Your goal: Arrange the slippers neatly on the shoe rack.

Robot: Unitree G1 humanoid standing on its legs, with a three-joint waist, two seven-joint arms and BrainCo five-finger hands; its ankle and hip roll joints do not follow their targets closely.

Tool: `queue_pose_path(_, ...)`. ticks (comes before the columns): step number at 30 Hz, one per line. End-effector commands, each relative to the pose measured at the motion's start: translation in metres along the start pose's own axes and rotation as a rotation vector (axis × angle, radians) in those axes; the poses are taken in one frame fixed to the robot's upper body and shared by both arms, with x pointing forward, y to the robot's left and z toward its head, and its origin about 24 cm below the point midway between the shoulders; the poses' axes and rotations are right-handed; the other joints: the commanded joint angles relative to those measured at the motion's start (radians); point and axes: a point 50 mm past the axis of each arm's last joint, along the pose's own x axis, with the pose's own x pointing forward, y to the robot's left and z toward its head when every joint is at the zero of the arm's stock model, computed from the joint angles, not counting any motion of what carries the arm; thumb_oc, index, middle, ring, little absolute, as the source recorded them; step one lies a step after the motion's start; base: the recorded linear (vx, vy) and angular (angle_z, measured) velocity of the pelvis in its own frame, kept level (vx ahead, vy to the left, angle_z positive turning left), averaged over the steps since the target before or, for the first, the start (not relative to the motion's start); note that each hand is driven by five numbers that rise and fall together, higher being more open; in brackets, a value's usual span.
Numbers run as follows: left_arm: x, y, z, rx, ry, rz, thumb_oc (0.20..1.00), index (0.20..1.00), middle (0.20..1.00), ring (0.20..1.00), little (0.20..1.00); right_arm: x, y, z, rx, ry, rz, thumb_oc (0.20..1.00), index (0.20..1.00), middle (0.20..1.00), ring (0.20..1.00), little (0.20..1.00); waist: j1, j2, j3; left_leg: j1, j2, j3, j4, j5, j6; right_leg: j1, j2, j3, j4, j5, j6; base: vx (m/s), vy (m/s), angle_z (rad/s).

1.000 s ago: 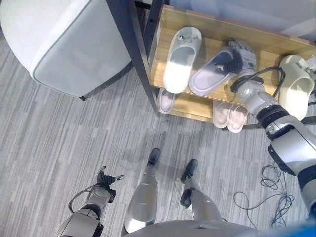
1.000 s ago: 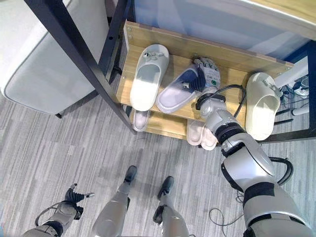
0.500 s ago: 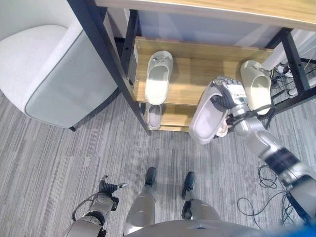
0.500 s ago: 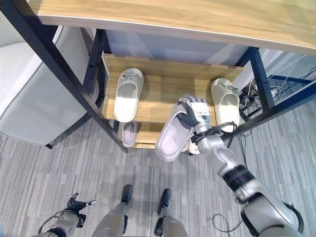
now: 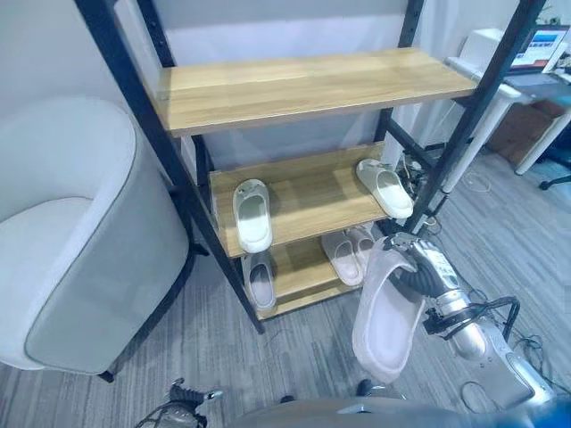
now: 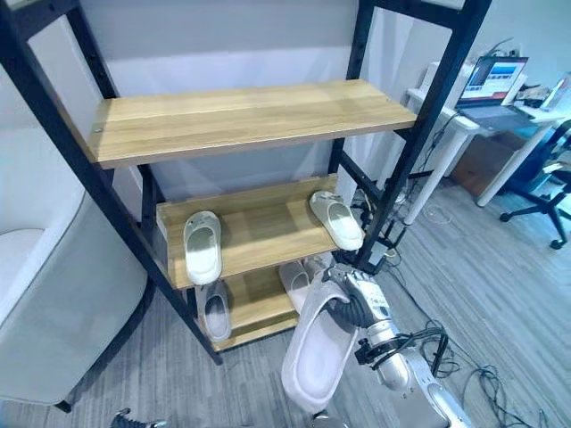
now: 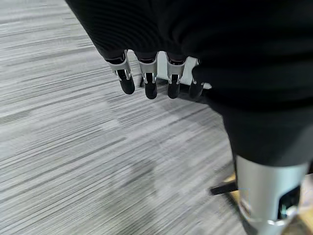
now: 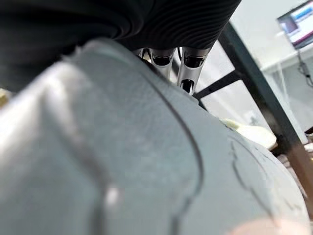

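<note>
My right hand [image 5: 426, 271] is shut on a pale grey slipper [image 5: 386, 314], gripping its upper edge and holding it in the air in front of the shoe rack [image 5: 303, 85], below the middle shelf. In the right wrist view the slipper [image 8: 122, 161] lies right against the camera, with the fingers [image 8: 188, 68] past it. A white slipper [image 5: 252, 214] lies on the left of the middle shelf and a cream slipper [image 5: 385, 187] on its right. The bottom shelf holds a grey slipper [image 5: 260, 281] and a pale pink pair [image 5: 348, 254]. My left hand [image 7: 146, 81] hangs open above the carpet.
A grey armchair [image 5: 71, 259] stands close to the rack's left post. To the right are a white desk [image 6: 446, 111] with a laptop [image 6: 495, 78] and an office chair [image 6: 553, 178]. Cables lie on the floor by the rack's right post.
The camera has tilted up to take in the whole rack. My right hand has taken the grey slipper off the middle shelf and now holds it out in front of the rack.
</note>
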Motion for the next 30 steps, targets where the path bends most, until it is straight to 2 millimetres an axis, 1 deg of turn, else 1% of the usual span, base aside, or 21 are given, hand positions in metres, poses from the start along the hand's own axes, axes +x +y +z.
queue_pose_path(1, -0.001, -0.011, 0.016, -0.030, -0.030, -0.022, 1.000, 1.000, 1.000, 1.000, 1.000, 0.023, -0.031, 0.017, -0.043, -0.143, -0.168, 0.200, 0.200, 0.200, 0.200, 0.200, 0.024, -0.006, 0.054, -0.015, -0.012, -0.053, 0.086, -0.134, -0.064, 0.092, 0.043, 0.008, -0.096, -0.048, -0.018, -0.01, -0.072, -0.02)
queue_pose_path(2, -0.001, -0.011, 0.016, -0.029, -0.030, -0.022, 1.000, 1.000, 1.000, 1.000, 1.000, 0.023, -0.031, 0.017, -0.043, -0.142, -0.168, 0.200, 0.200, 0.200, 0.200, 0.200, 0.023, -0.005, 0.055, -0.015, -0.011, -0.054, 0.088, -0.135, -0.065, 0.096, 0.045, 0.006, -0.102, -0.046, -0.019, -0.03, -0.087, 0.25)
queue_pose_path(3, -0.003, -0.015, 0.012, -0.042, -0.023, -0.028, 1.000, 1.000, 1.000, 1.000, 1.000, 0.021, -0.034, 0.013, -0.034, -0.127, -0.183, 0.200, 0.200, 0.200, 0.200, 0.200, 0.027, -0.008, 0.058, -0.054, -0.009, -0.058, 0.146, -0.146, -0.076, 0.109, 0.058, 0.026, -0.153, -0.032, -0.028, -0.07, -0.108, 0.44)
queue_pose_path(4, -0.005, -0.021, 0.010, -0.038, -0.031, -0.041, 1.000, 1.000, 1.000, 1.000, 1.000, 0.019, -0.038, 0.011, -0.018, -0.123, -0.198, 0.200, 0.200, 0.200, 0.200, 0.200, 0.030, -0.013, 0.065, -0.106, 0.001, -0.043, 0.249, -0.174, -0.099, 0.137, 0.055, 0.011, -0.202, -0.026, -0.038, -0.10, -0.116, 0.59)
queue_pose_path(5, -0.007, -0.025, 0.010, -0.042, -0.032, -0.054, 1.000, 1.000, 1.000, 1.000, 1.000, 0.019, -0.039, 0.011, -0.014, -0.121, -0.196, 0.200, 0.200, 0.200, 0.200, 0.200, 0.033, -0.012, 0.071, -0.135, 0.014, -0.038, 0.301, -0.181, -0.106, 0.146, 0.055, 0.007, -0.216, -0.028, -0.043, -0.12, -0.027, 0.74)
queue_pose_path(6, -0.010, -0.034, 0.008, -0.055, -0.027, -0.078, 1.000, 1.000, 1.000, 1.000, 1.000, 0.020, -0.040, 0.009, -0.029, -0.122, -0.186, 0.200, 0.200, 0.200, 0.200, 0.200, 0.037, -0.005, 0.080, -0.189, 0.058, -0.021, 0.373, -0.177, -0.119, 0.159, 0.053, 0.002, -0.230, -0.031, -0.054, -0.08, 0.060, 0.59)
queue_pose_path(8, -0.014, -0.042, 0.000, -0.054, -0.005, -0.095, 1.000, 1.000, 1.000, 1.000, 1.000, 0.021, -0.039, 0.010, -0.028, -0.133, -0.164, 0.200, 0.200, 0.200, 0.200, 0.200, 0.041, -0.003, 0.076, -0.187, 0.102, -0.012, 0.334, -0.159, -0.116, 0.162, 0.046, 0.008, -0.228, -0.031, -0.050, -0.02, 0.148, 0.10)
queue_pose_path(9, -0.015, -0.042, -0.006, -0.043, 0.010, -0.094, 1.000, 1.000, 1.000, 1.000, 1.000, 0.021, -0.036, 0.010, 0.006, -0.129, -0.139, 0.200, 0.200, 0.200, 0.200, 0.200, 0.052, -0.015, 0.075, -0.207, 0.157, -0.031, 0.290, -0.103, -0.126, 0.160, 0.034, 0.014, -0.223, -0.033, -0.042, -0.01, 0.200, -0.21)
queue_pose_path(10, -0.013, -0.038, -0.004, -0.029, 0.003, -0.084, 1.000, 1.000, 1.000, 1.000, 1.000, 0.019, -0.034, 0.009, 0.008, -0.118, -0.121, 0.200, 0.200, 0.200, 0.200, 0.200, 0.051, -0.023, 0.079, -0.239, 0.201, -0.040, 0.254, -0.051, -0.134, 0.159, 0.027, 0.005, -0.214, -0.051, -0.047, 0.03, 0.234, -0.15)
queue_pose_path(11, -0.013, -0.038, -0.004, -0.025, 0.006, -0.091, 1.000, 1.000, 1.000, 1.000, 1.000, 0.016, -0.031, 0.006, 0.006, -0.105, -0.098, 0.200, 0.200, 0.200, 0.200, 0.200, 0.049, -0.011, 0.075, -0.206, 0.210, -0.035, 0.200, -0.043, -0.139, 0.162, 0.031, 0.001, -0.205, -0.065, -0.044, 0.08, 0.198, 0.07)
queue_pose_path(12, -0.013, -0.038, -0.003, -0.012, 0.003, -0.098, 1.000, 1.000, 1.000, 1.000, 1.000, 0.014, -0.027, 0.005, 0.006, -0.102, -0.070, 0.200, 0.200, 0.200, 0.200, 0.200, 0.045, -0.003, 0.063, -0.186, 0.205, -0.043, 0.153, -0.028, -0.147, 0.163, 0.030, -0.004, -0.197, -0.067, -0.042, 0.12, 0.209, 0.11)
queue_pose_path(14, -0.012, -0.037, 0.000, 0.011, -0.011, -0.096, 1.000, 1.000, 1.000, 1.000, 1.000, 0.013, -0.021, 0.005, -0.002, -0.102, -0.030, 0.200, 0.200, 0.200, 0.200, 0.200, 0.039, -0.001, 0.049, -0.172, 0.186, -0.051, 0.138, -0.026, -0.152, 0.159, 0.012, -0.013, -0.179, -0.061, -0.038, 0.09, 0.222, 0.03)
queue_pose_path(15, -0.012, -0.037, 0.000, 0.026, -0.015, -0.099, 1.000, 1.000, 1.000, 1.000, 1.000, 0.013, -0.015, 0.008, 0.005, -0.113, 0.000, 0.200, 0.200, 0.200, 0.200, 0.200, 0.038, -0.005, 0.044, -0.152, 0.172, -0.042, 0.133, -0.038, -0.151, 0.155, -0.007, -0.010, -0.168, -0.051, -0.029, 0.10, 0.291, 0.04)
queue_pose_path(16, -0.009, -0.029, 0.006, 0.033, -0.039, -0.079, 1.000, 1.000, 1.000, 1.000, 1.000, 0.016, -0.005, 0.011, 0.022, -0.121, 0.050, 0.200, 0.200, 0.200, 0.200, 0.200, 0.045, -0.017, 0.048, -0.145, 0.160, -0.029, 0.155, -0.056, -0.141, 0.152, -0.025, -0.003, -0.151, -0.045, -0.020, 0.08, 0.227, -0.07)
queue_pose_path(17, -0.008, -0.029, 0.006, 0.033, -0.039, -0.079, 1.000, 1.000, 1.000, 1.000, 1.000, 0.016, -0.005, 0.011, 0.023, -0.121, 0.050, 0.200, 0.200, 0.200, 0.200, 0.200, 0.045, -0.018, 0.049, -0.145, 0.160, -0.028, 0.156, -0.057, -0.141, 0.152, -0.026, -0.002, -0.149, -0.046, -0.019, 0.03, 0.156, 0.01)
queue_pose_path(18, -0.006, -0.023, 0.016, 0.044, -0.074, -0.058, 1.000, 1.000, 1.000, 1.000, 1.000, 0.020, 0.002, 0.016, 0.022, -0.147, 0.088, 0.200, 0.200, 0.200, 0.200, 0.200, 0.054, -0.035, 0.066, -0.156, 0.151, -0.018, 0.199, -0.081, -0.128, 0.138, -0.042, 0.000, -0.115, -0.051, -0.016, -0.04, 0.048, 0.02)
queue_pose_path(19, -0.005, -0.022, 0.019, 0.041, -0.082, -0.056, 1.000, 1.000, 1.000, 1.000, 1.000, 0.021, 0.004, 0.016, 0.019, -0.152, 0.098, 0.200, 0.200, 0.200, 0.200, 0.200, 0.058, -0.039, 0.076, -0.167, 0.148, -0.017, 0.217, -0.087, -0.127, 0.129, -0.047, -0.001, -0.102, -0.053, -0.017, -0.08, 0.047, 0.07)
queue_pose_path(25, -0.003, -0.015, 0.043, 0.001, -0.162, -0.017, 1.000, 1.000, 1.000, 1.000, 1.000, 0.026, 0.007, 0.018, -0.049, -0.191, 0.134, 0.200, 0.200, 0.200, 0.200, 0.200, 0.070, -0.039, 0.162, -0.326, 0.146, -0.031, 0.387, -0.125, -0.115, -0.006, -0.076, 0.007, 0.039, -0.077, -0.033, -0.14, -0.010, -0.04)
queue_pose_path(26, -0.003, -0.015, 0.043, 0.000, -0.162, -0.017, 1.000, 1.000, 1.000, 1.000, 1.000, 0.026, 0.007, 0.018, -0.049, -0.192, 0.134, 0.200, 0.200, 0.200, 0.200, 0.200, 0.070, -0.039, 0.160, -0.334, 0.147, -0.031, 0.402, -0.136, -0.116, -0.013, -0.077, 0.009, 0.052, -0.086, -0.032, -0.18, -0.014, 0.06)
queue_pose_path(28, -0.002, -0.012, 0.053, -0.016, -0.199, 0.000, 1.000, 1.000, 1.000, 1.000, 1.000, 0.025, 0.009, 0.010, -0.067, -0.164, 0.147, 0.200, 0.200, 0.200, 0.200, 0.200, 0.066, -0.028, 0.191, -0.433, 0.141, -0.047, 0.487, -0.147, -0.111, -0.105, -0.081, 0.013, 0.137, -0.105, -0.046, -0.20, -0.020, 0.03)
queue_pose_path(30, -0.002, -0.011, 0.054, -0.018, -0.210, 0.011, 1.000, 1.000, 1.000, 1.000, 1.000, 0.022, 0.012, 0.004, -0.018, -0.124, 0.160, 0.200, 0.200, 0.200, 0.200, 0.200, 0.063, -0.022, 0.193, -0.509, 0.143, -0.060, 0.541, -0.155, -0.108, -0.176, -0.085, 0.018, 0.192, -0.123, -0.057, -0.13, -0.052, 0.01)
